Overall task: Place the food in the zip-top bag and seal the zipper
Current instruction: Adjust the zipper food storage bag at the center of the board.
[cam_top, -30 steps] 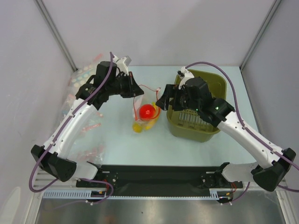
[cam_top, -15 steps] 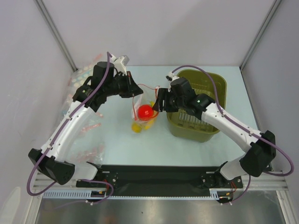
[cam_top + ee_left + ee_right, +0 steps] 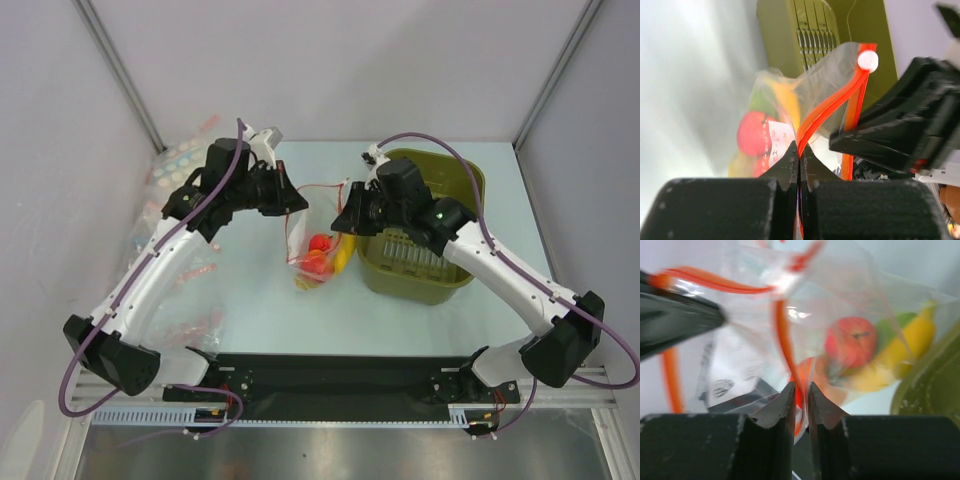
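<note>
The zip-top bag (image 3: 318, 235) hangs between both grippers above the table, its mouth partly open. Inside lies the food: red fruits (image 3: 320, 247), a yellow banana (image 3: 345, 255) and a green piece (image 3: 890, 327). My left gripper (image 3: 799, 147) is shut on the orange-red zipper (image 3: 825, 112) at the bag's left end; a white slider (image 3: 867, 60) sits at the far end. My right gripper (image 3: 800, 387) has its jaws pinched on the zipper strip (image 3: 782, 335) near the right end. From above, the left gripper (image 3: 295, 200) and the right gripper (image 3: 345, 215) face each other across the bag.
The olive-green basket (image 3: 470, 185) stands directly right of the bag, under the right arm. Other clear bags with pale dots (image 3: 185, 160) and pink strips (image 3: 195, 325) lie along the table's left side. Frame posts stand at the back corners.
The right gripper's jaws have closed from wide open onto the zipper. The bag is now stretched between both grippers and the food has slid lower in it.
</note>
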{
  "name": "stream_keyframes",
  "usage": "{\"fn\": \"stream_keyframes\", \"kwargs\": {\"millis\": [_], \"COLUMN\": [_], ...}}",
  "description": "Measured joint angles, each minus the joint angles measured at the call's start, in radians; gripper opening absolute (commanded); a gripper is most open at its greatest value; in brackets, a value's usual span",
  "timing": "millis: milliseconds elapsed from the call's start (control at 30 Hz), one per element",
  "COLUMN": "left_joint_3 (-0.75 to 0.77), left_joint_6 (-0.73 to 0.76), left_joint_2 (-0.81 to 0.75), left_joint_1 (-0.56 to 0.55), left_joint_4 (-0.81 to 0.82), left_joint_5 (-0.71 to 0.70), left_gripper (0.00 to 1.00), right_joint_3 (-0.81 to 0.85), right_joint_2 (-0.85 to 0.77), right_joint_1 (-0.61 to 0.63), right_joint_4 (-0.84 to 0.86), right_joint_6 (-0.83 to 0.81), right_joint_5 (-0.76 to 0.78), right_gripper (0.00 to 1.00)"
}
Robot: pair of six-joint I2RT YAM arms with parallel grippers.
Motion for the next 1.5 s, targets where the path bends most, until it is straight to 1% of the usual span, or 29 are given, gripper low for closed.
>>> {"fn": "stream_keyframes", "kwargs": {"millis": [133, 167, 200, 233, 367, 400, 467, 500, 567, 600, 667, 700, 767, 800, 900, 1067, 1167, 1233, 1267, 1300, 1333, 1367, 1400, 1467, 1500], "left_joint_3": [-0.01, -0.015, -0.02, -0.027, -0.066, -0.081, -0.105, -0.116, -0.133, -0.136, -0.138, -0.138, -0.139, -0.141, -0.15, -0.154, -0.154, -0.154, -0.154, -0.154, -0.154, -0.154, -0.154, -0.154, -0.154], "left_joint_6": [0.012, 0.017, 0.018, 0.018, 0.026, 0.028, 0.036, 0.041, 0.054, 0.058, 0.074, 0.082, 0.101, 0.11, 0.143, 0.211, 0.239, 0.257, 0.264, 0.27, 0.277, 0.293, 0.299, 0.321, 0.329], "left_joint_2": [0.012, 0.013, 0.013, 0.013, 0.012, 0.012, 0.012, 0.012, 0.012, 0.012, 0.012, 0.012, 0.012, 0.012, 0.012, 0.013, 0.021, 0.034, 0.04, 0.045, 0.048, 0.051, 0.052, 0.054, 0.055], "left_joint_1": [-0.018, -0.023, -0.027, -0.03, -0.035, -0.035, -0.035, -0.036, -0.039, -0.04, -0.048, -0.051, -0.056, -0.057, -0.058, -0.063, -0.068, -0.069, -0.069, -0.069, -0.069, -0.069, -0.069, -0.07, -0.07], "left_joint_4": [0.017, 0.027, 0.037, 0.052, 0.097, 0.105, 0.113, 0.116, 0.118, 0.119, 0.119, 0.119, 0.119, 0.121, 0.126, 0.121, 0.105, 0.092, 0.086, 0.081, 0.077, 0.072, 0.066, 0.048, 0.04], "left_joint_5": [0.024, 0.035, 0.049, 0.061, 0.105, 0.116, 0.134, 0.144, 0.161, 0.167, 0.179, 0.183, 0.192, 0.199, 0.229, 0.253, 0.25, 0.242, 0.235, 0.229, 0.219, 0.206, 0.197, 0.175, 0.168], "left_gripper": [0.0, 0.0, 0.0, 0.0, 0.02, 0.08, 0.16, 0.28, 0.39, 0.48, 0.55, 0.6, 0.66, 0.7, 0.74, 0.75, 0.73, 0.69, 0.63, 0.49, 0.4, 0.31, 0.16, 0.05, 0.0], "right_joint_3": [0.011, 0.011, 0.011, 0.011, 0.016, 0.016, 0.016, 0.015, 0.012, 0.011, 0.006, 0.002, -0.009, -0.013, -0.025, -0.03, -0.03, -0.03, -0.03, -0.03, -0.03, -0.03, -0.03, -0.031, -0.031], "right_joint_2": [-0.008, -0.008, -0.006, -0.004, 0.027, 0.035, 0.053, 0.056, 0.057, 0.057, 0.057, 0.057, 0.057, 0.057, 0.057, 0.058, 0.058, 0.058, 0.058, 0.059, 0.061, 0.064, 0.066, 0.068, 0.068], "right_joint_1": [-0.001, -0.001, -0.003, -0.004, -0.014, -0.017, -0.025, -0.028, -0.037, -0.041, -0.052, -0.057, -0.066, -0.069, -0.077, -0.085, -0.086, -0.086, -0.086, -0.086, -0.086, -0.086, -0.086, -0.086, -0.087], "right_joint_4": [0.045, 0.051, 0.058, 0.065, 0.071, 0.071, 0.071, 0.071, 0.075, 0.084, 0.103, 0.113, 0.134, 0.139, 0.151, 0.173, 0.201, 0.216, 0.224, 0.231, 0.238, 0.245, 0.251, 0.269, 0.273], "right_joint_6": [0.024, 0.03, 0.033, 0.037, 0.056, 0.058, 0.062, 0.066, 0.076, 0.084, 0.098, 0.108, 0.127, 0.132, 0.153, 0.174, 0.181, 0.185, 0.188, 0.189, 0.19, 0.194, 0.199, 0.195, 0.191], "right_joint_5": [-0.061, -0.07, -0.081, -0.09, -0.124, -0.129, -0.141, -0.145, -0.153, -0.161, -0.172, -0.182, -0.196, -0.201, -0.214, -0.232, -0.253, -0.268, -0.274, -0.28, -0.286, -0.294, -0.3, -0.309, -0.311], "right_gripper": [0.18, 0.16, 0.06, 0.04, 0.03, 0.03, 0.01, 0.0, 0.0, 0.0, 0.0, 0.0, 0.0, 0.0, 0.0, 0.0, 0.0, 0.0, 0.0, 0.06, 0.13, 0.3, 0.37, 0.49, 0.52]}}
